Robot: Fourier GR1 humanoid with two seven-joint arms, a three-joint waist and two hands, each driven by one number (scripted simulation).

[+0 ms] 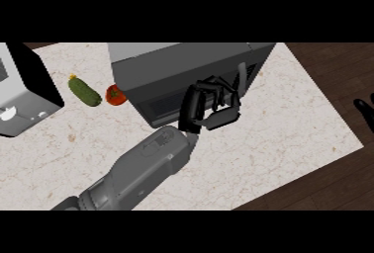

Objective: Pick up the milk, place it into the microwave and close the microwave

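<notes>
– Looking for the milk: anywhere on show?
– Nowhere to be made out. Cannot tell whether hidden inside the microwave (182,64) or elsewhere; door front dark, no seeing through.
– And the left hand (211,106)?
– Up against the microwave's front, fingers curled, thumb side partly lost against the dark door. Nothing visible in its hold. Grey forearm slanting in from the lower edge, elbow cut off there.
– Right hand (363,112)?
– Barely in view at the right edge, over the dark floor (329,64) beyond the desk (292,128). Only black fingers showing, relaxed and open, holding nothing; rest cut off.
– Anything else cropped?
– Black and grey appliance (25,94) at far left, sliced by the edge, kind unclear. Microwave's back cut by the top band.
– Other things beside the microwave?
– Green cucumber (84,91) lying apart on the desk; red tomato (116,95) just at the microwave's left corner, part hidden behind it.
– Any brand or writing?
– None legible anywhere.
</notes>
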